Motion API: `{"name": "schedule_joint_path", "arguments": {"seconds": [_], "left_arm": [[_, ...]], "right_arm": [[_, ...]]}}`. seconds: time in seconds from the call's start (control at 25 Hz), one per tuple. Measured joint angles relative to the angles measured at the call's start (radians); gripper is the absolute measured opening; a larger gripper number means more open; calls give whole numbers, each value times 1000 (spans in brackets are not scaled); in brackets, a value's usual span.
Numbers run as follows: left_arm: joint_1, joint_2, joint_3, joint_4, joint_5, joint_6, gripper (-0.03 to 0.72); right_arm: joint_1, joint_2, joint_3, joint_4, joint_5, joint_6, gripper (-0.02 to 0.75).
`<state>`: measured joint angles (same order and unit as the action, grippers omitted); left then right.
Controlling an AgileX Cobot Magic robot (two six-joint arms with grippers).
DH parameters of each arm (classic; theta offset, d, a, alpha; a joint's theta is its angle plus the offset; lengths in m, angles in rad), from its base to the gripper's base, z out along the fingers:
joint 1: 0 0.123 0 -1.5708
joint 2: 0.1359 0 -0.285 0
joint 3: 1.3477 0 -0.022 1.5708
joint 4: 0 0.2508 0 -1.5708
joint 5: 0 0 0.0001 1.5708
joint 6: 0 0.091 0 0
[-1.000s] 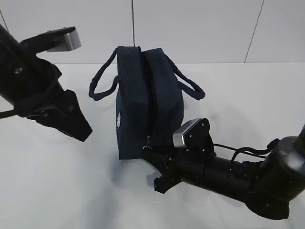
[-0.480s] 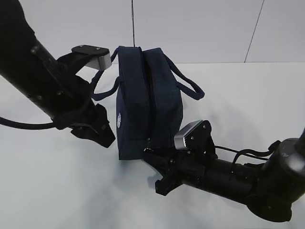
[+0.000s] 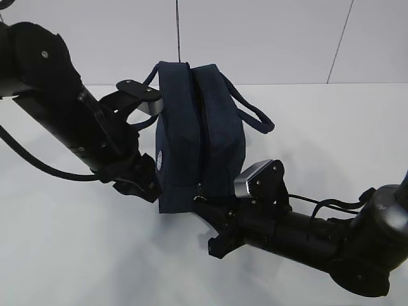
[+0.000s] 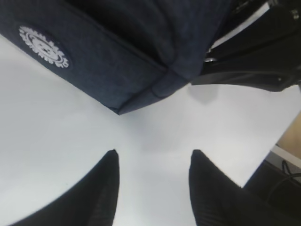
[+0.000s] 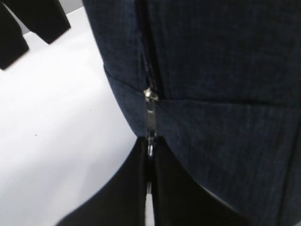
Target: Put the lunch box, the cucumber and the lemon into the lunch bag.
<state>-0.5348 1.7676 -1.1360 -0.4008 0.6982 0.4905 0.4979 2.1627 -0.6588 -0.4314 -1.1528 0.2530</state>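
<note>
The dark navy lunch bag [image 3: 197, 127] stands upright on the white table, its zipper running down the near face. My right gripper [image 3: 199, 204] is at the bag's bottom front edge, shut on the silver zipper pull [image 5: 150, 120]; in the right wrist view the bag [image 5: 225, 70] fills the frame above the gripper [image 5: 149, 141]. My left gripper [image 3: 148, 187] sits low beside the bag's left wall. In the left wrist view it [image 4: 153, 153] is open over bare table, just short of the bag's bottom corner [image 4: 117, 56]. The lunch box, the cucumber and the lemon are out of view.
Two loop handles [image 3: 255, 115] hang off either side of the bag. The right arm [image 4: 254, 70] lies across the table in front of the bag. The white table [image 3: 76, 255] extends left and forward; a pale wall [image 3: 268, 38] rises behind.
My left arm has swung in from the left and come down beside the bag's lower left side, its jaws spreading wider. The right gripper has stayed on the zipper pull.
</note>
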Motion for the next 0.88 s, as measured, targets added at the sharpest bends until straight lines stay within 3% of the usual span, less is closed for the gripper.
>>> {"name": "schedule_joint_path", "arguments": {"seconds": [0.76,0.88], "left_arm": [[0,136,0,-213,-177,265,349],[0,136,0,-223,-194,269,295]], "right_arm": [[0,0,1,6,0,13,0],[0,0,1,6,0,14,0]]}}
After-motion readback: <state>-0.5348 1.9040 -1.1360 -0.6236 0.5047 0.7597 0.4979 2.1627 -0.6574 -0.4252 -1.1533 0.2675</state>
